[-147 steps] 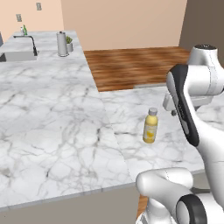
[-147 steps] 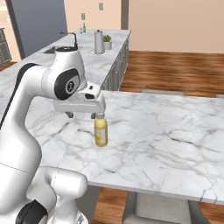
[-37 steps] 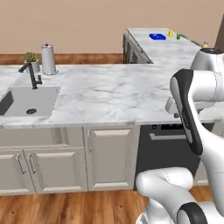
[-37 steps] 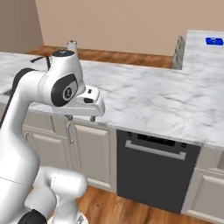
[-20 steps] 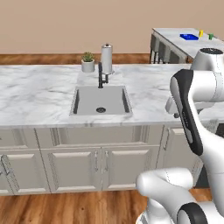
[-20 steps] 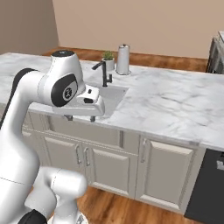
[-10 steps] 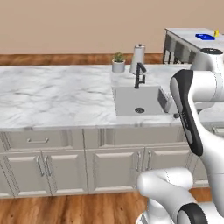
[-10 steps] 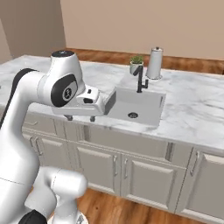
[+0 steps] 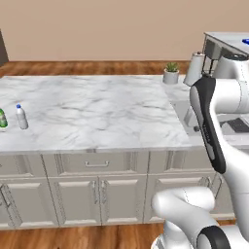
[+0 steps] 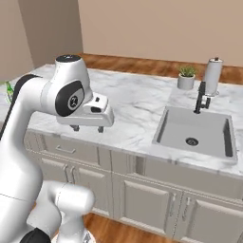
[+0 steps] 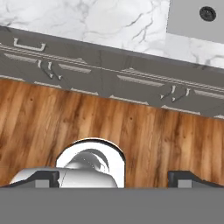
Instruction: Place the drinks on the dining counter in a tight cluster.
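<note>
Two of the drinks stand at the left end of a marble cabinet counter [image 9: 97, 112]: a clear bottle with a blue cap [image 9: 20, 117] and, beside it at the picture's edge, a green bottle [image 9: 2, 118]. My gripper [image 10: 87, 128] hangs short of that counter's front edge, far to the right of the bottles. It points down at the wooden floor, and its fingertips [image 11: 47, 176] stand wide apart, open, with nothing between them. The dining counter is partly in view.
A sink [image 10: 194, 130] with a dark faucet [image 10: 201, 97] is set in the counter to the right. Behind it stand a small potted plant [image 10: 186, 77] and a paper towel roll [image 10: 212, 71]. Drawers and cabinet doors [image 9: 97, 192] line the front. Another counter [image 9: 226, 39] lies at the back right.
The whole view has slid left along the sink counter as the base moved. The sink has shifted to the right, and the two bottles have come into view at the left. The gripper stays open.
</note>
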